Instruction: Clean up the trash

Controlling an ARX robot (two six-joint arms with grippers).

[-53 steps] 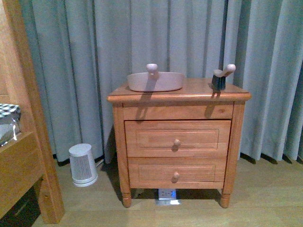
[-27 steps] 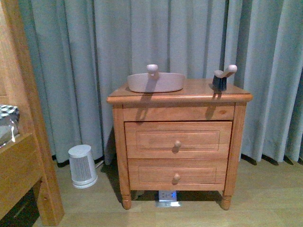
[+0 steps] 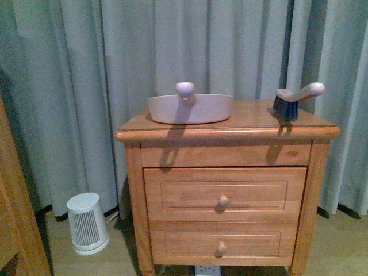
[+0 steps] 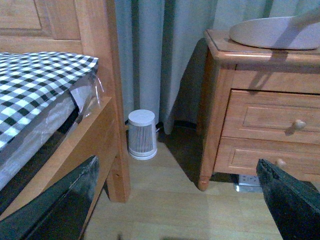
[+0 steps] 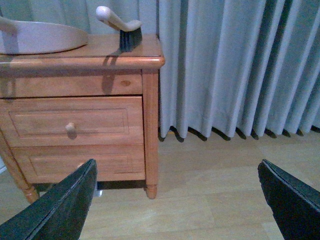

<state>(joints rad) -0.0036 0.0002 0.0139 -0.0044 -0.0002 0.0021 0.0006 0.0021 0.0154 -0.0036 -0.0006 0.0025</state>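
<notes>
Mostly grey curtain (image 3: 86, 86) as backdrop. Wooden bed frame (image 4: 100, 75) with checked bedding (image 4: 35, 85) stands left of the wooden nightstand (image 3: 227, 146). On the nightstand top are a pinkish dustpan (image 3: 190, 109) toward the left and a hand brush (image 3: 296, 99) at the right edge, well apart. White ribbed canister (image 3: 87, 224) sits on the floor between bed and nightstand. Left gripper (image 4: 176, 165) is spread wide, empty; right gripper (image 5: 176, 165) likewise. Tissue wad shows in no view.
</notes>
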